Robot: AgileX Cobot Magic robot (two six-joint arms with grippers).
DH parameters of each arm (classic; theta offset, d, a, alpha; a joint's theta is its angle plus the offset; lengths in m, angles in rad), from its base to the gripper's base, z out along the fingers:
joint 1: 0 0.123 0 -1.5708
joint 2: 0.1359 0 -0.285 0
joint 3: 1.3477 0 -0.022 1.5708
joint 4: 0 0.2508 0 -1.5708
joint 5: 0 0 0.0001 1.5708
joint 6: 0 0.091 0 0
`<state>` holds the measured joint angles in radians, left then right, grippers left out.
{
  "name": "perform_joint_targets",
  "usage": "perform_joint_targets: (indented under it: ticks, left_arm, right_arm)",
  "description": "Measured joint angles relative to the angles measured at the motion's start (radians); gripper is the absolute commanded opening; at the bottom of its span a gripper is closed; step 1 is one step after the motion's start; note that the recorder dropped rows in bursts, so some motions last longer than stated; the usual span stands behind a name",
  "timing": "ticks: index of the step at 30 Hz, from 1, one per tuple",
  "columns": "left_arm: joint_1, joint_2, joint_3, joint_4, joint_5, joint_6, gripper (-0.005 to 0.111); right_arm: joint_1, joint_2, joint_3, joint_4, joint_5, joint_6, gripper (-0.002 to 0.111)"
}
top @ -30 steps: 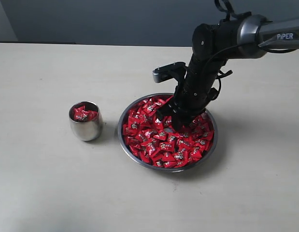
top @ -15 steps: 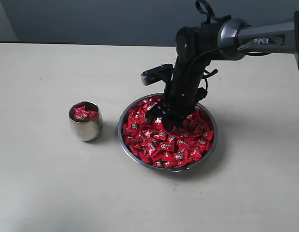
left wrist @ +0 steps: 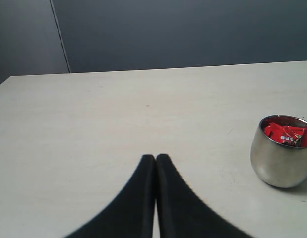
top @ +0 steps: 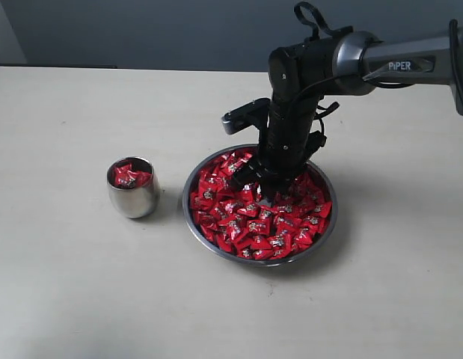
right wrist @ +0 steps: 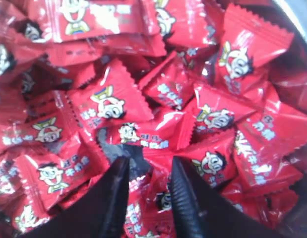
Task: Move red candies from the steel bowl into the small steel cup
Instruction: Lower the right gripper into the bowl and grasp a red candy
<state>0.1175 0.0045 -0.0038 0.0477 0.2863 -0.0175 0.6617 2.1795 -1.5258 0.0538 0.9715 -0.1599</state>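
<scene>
Right wrist view is showing the right gripper (right wrist: 150,162) pushing its two black fingers (right wrist: 113,198) down among the red candies (right wrist: 113,106), which are lying heaped all round the fingertips. The fingers are standing a narrow gap apart, and a bit of red wrapper is showing in that gap; whether they are pinching it I cannot tell. In the exterior view the same gripper (top: 259,191) is dipping into the steel bowl (top: 188,217) near its middle, with candies spreading out on every side of the fingers. The small steel cup (top: 134,196) is standing upright on the table (top: 66,284), well apart from these fingers, beyond the bowl's rim and not touching it, with a few red candies lying inside. The left gripper (left wrist: 155,157) is holding its fingers pressed together over the table, the cup sitting well off to the right of their tips.
</scene>
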Motion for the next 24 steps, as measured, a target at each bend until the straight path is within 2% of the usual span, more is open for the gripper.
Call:
perform_joint_targets:
  ticks: [24]
  left_arm:
    - [0.000,0.000,0.000,0.000,0.000,0.000,0.000]
  right_arm:
    - [0.000,-0.050,0.000,-0.022,0.008,0.006,0.030]
